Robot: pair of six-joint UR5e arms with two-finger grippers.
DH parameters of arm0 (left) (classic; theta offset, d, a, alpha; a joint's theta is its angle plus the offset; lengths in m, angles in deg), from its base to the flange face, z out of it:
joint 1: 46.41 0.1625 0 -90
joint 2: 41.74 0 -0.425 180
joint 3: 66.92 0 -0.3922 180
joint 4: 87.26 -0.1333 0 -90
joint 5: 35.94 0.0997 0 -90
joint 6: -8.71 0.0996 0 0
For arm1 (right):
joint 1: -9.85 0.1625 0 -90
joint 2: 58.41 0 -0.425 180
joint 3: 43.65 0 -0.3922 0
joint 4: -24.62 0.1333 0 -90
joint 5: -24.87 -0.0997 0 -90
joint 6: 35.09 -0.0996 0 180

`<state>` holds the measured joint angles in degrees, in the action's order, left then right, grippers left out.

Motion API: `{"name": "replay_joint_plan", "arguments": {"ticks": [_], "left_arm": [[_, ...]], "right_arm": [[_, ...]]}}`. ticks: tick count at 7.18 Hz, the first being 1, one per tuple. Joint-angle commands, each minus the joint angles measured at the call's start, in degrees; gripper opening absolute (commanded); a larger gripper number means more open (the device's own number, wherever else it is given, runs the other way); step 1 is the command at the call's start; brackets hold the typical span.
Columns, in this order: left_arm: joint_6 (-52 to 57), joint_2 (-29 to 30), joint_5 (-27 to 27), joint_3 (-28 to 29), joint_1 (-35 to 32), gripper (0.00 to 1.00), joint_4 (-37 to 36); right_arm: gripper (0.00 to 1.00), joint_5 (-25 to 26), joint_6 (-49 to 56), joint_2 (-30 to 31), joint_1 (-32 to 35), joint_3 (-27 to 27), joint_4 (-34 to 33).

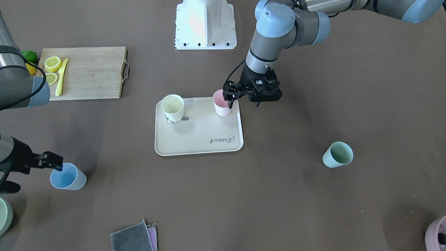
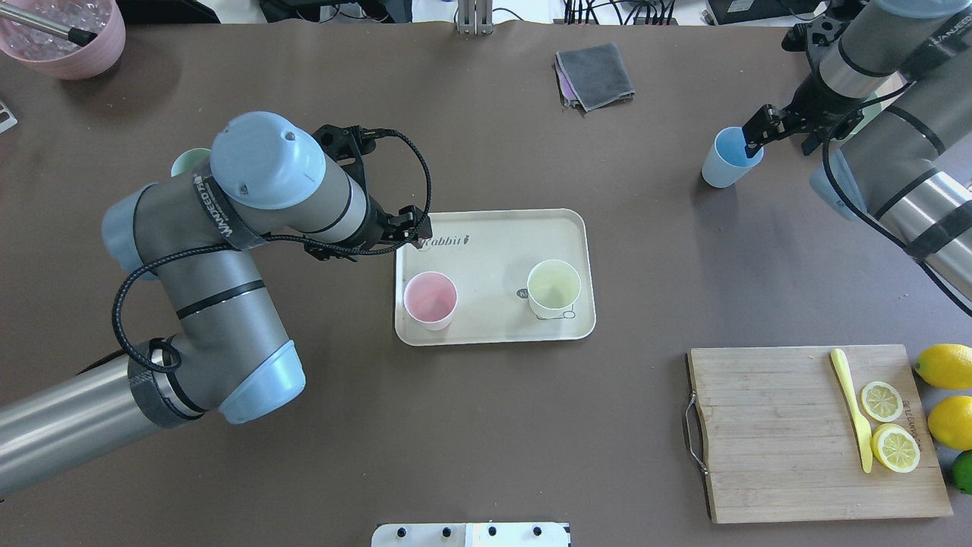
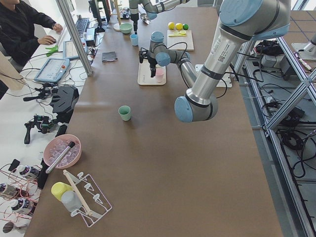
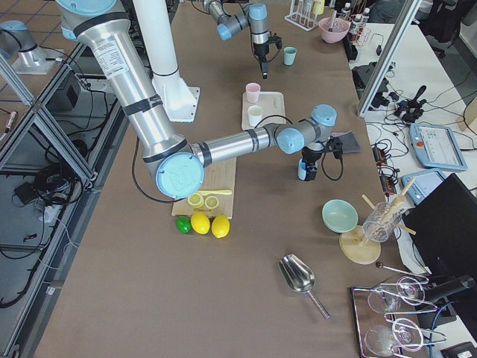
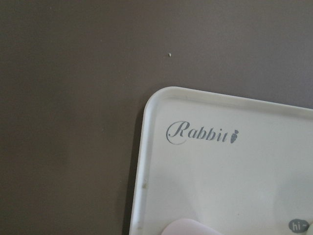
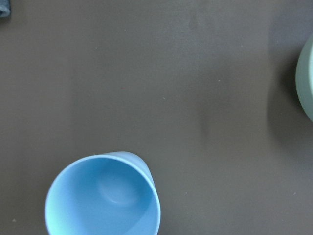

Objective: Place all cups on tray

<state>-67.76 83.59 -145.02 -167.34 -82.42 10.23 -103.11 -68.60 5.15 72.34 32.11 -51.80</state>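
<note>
The cream tray (image 1: 202, 139) lies mid-table and carries the pale yellow cup (image 1: 172, 107) and the light pink cup (image 1: 221, 103), both upright. My left gripper (image 1: 232, 98) hovers over the tray's edge beside the pink cup and looks open and empty. The left wrist view shows the tray's corner (image 5: 156, 161) and the pink rim (image 5: 188, 227). The light blue cup (image 1: 68, 176) stands on the table, and my right gripper (image 1: 53, 162) is open at its rim. The blue cup also shows in the right wrist view (image 6: 103, 196). The mint green cup (image 1: 337, 154) stands alone on the table.
A wooden cutting board (image 1: 87, 73) with lemon slices and a yellow knife lies on my right side. A grey cloth (image 1: 134, 237) lies at the far edge. A sage dish (image 1: 3, 216) sits near the blue cup. A mauve pot (image 2: 64, 34) stands at the far left corner.
</note>
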Motion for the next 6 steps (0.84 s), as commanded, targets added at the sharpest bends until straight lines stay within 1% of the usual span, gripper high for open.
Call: {"name": "replay_joint_plan", "arguments": {"ticks": [1,2,4,5,6], "left_arm": [[5.86,-0.09,-3.32,-1.7,-4.67,0.97,-3.95],[7.02,-0.44,-3.68,-1.71,-5.56,0.97,-4.23],[7.47,-0.61,-4.12,-1.8,-8.01,0.97,-4.23],[12.34,-1.66,-5.51,-2.23,-10.03,0.97,-4.32],[15.18,-3.06,-8.14,-2.41,-13.36,0.97,-4.49]], "right_arm": [[0.6,0.36,-0.5,0.25,-0.61,-1.58,2.16],[0.01,0.36,-0.5,0.25,-1.04,-1.58,2.16],[0.0,1.84,-1.63,-0.71,-2.71,-1.49,2.16],[0.0,1.77,-1.91,-1.41,-2.81,-1.32,2.16],[0.0,1.07,-2.17,-2.46,-2.72,-0.88,1.81]]}}
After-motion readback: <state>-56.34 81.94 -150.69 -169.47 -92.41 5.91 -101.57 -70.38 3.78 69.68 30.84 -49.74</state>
